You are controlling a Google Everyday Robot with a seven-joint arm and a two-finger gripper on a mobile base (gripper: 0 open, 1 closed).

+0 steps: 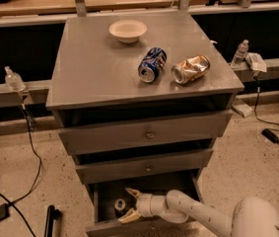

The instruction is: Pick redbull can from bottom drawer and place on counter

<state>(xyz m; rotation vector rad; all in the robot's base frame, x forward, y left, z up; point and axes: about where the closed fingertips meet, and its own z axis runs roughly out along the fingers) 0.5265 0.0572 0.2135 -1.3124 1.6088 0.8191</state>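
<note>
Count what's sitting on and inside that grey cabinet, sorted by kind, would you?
Cans: 3 (dented blue can and crushed gold can on the counter, redbull can in the bottom drawer)
Bowls: 1 (white bowl on the counter)
Total: 4
The gripper is inside the bottom drawer, open, fingers either side of the redbull can.

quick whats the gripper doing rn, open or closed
Gripper: open, reaching into the bottom drawer, fingers spread at the redbull can, not clamped on it.
</note>
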